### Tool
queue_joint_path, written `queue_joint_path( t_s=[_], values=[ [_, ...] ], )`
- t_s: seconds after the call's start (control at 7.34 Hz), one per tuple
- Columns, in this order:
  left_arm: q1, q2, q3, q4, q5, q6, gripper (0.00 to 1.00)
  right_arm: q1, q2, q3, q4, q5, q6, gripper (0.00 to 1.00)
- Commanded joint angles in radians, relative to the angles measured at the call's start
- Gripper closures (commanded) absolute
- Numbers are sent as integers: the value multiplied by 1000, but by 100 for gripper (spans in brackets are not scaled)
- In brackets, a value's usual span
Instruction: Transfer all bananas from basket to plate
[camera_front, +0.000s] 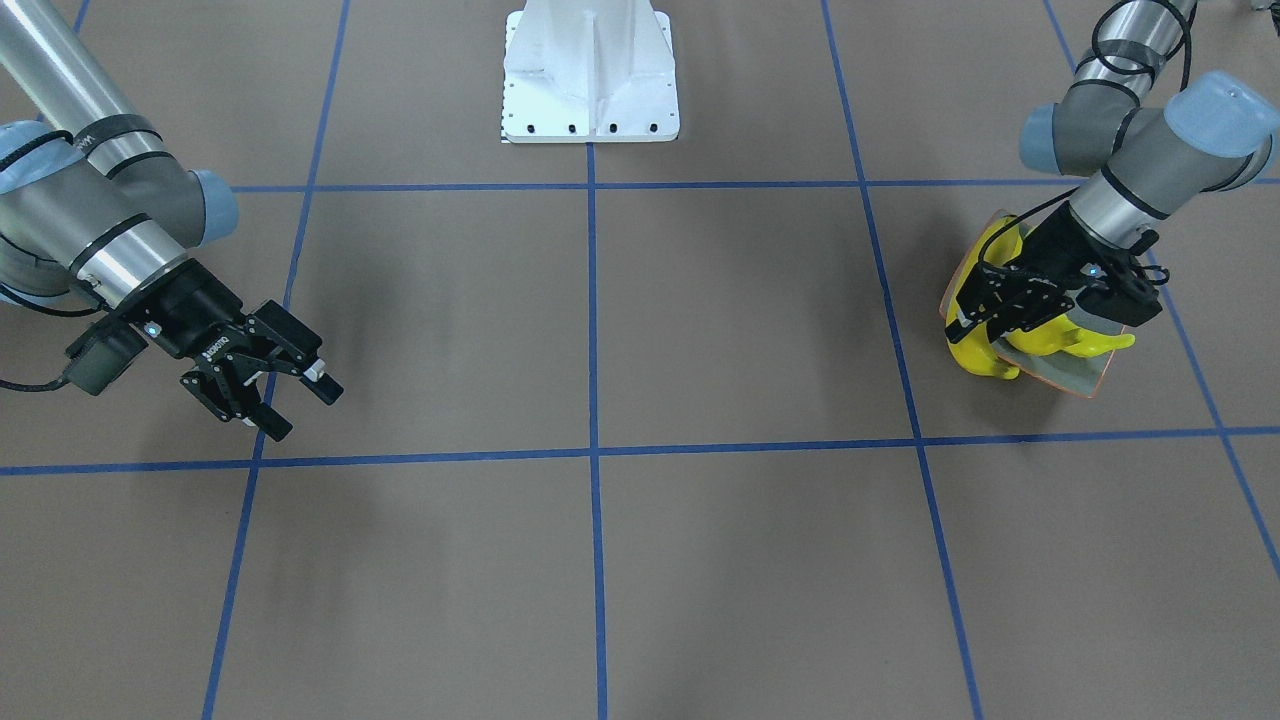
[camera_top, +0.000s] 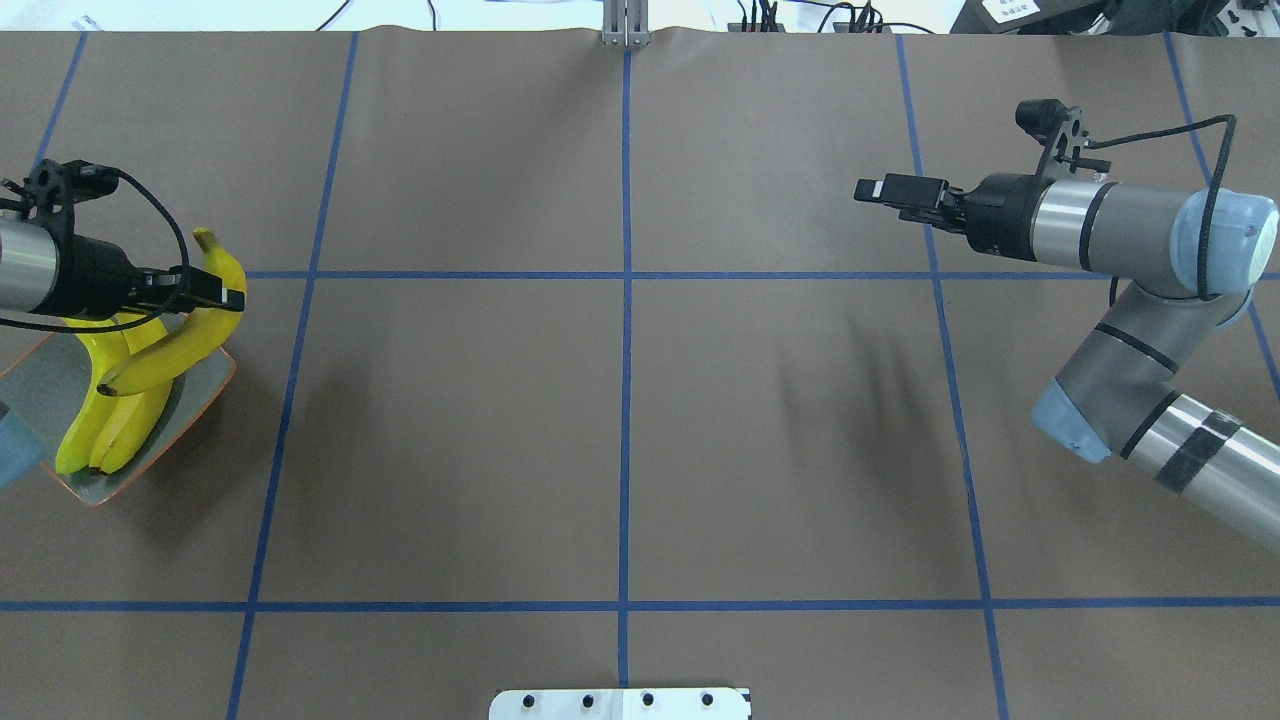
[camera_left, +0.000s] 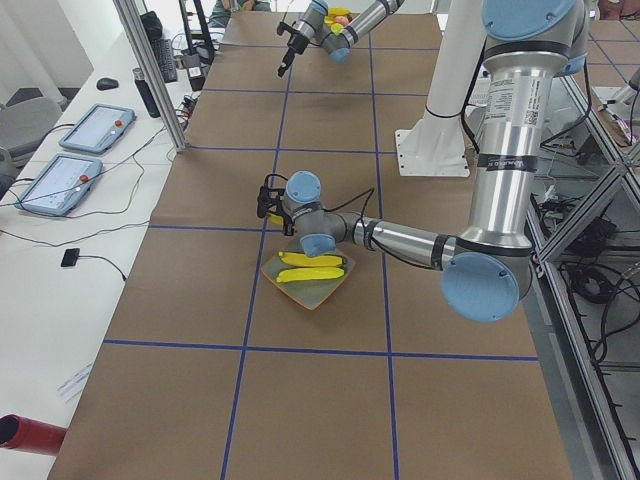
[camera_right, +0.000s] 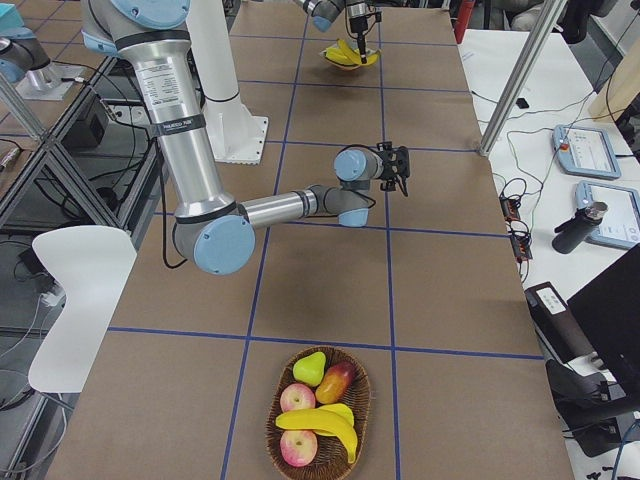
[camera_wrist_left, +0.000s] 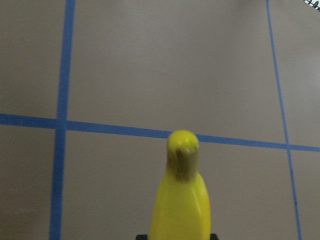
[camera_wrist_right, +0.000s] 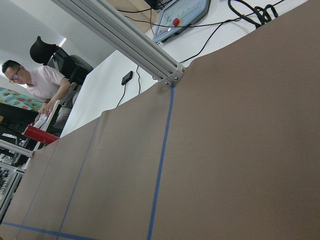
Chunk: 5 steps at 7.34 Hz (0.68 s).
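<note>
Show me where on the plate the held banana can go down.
Bare: the plate's grey patch left of the lying bananas in the overhead view, and a thin strip along its right rim. Crowded: its middle, under the banana in the left gripper. The table beyond is bare up to the right gripper.

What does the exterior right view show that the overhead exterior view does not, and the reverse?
Only exterior right: the basket, holding one banana, apples and a pear. Only overhead, clearly: the left gripper shut on a banana over the plate. Both: the plate with other bananas on it, and the open right gripper, holding nothing.
</note>
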Motion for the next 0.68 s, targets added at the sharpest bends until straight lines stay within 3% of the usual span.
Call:
queue_joint_path(
  t_s=[0.0, 0.27, 0.55],
  values=[
    [-30, 25, -23, 86, 5, 61, 100, 51, -22, 8, -65, 40, -68, 0],
    [-35, 98, -99, 176, 10, 44, 100, 114, -34, 7, -134, 118, -177, 0],
    [-6, 122, -132, 204, 47, -88, 100, 117, -42, 5, -134, 120, -179, 0]
  ],
)
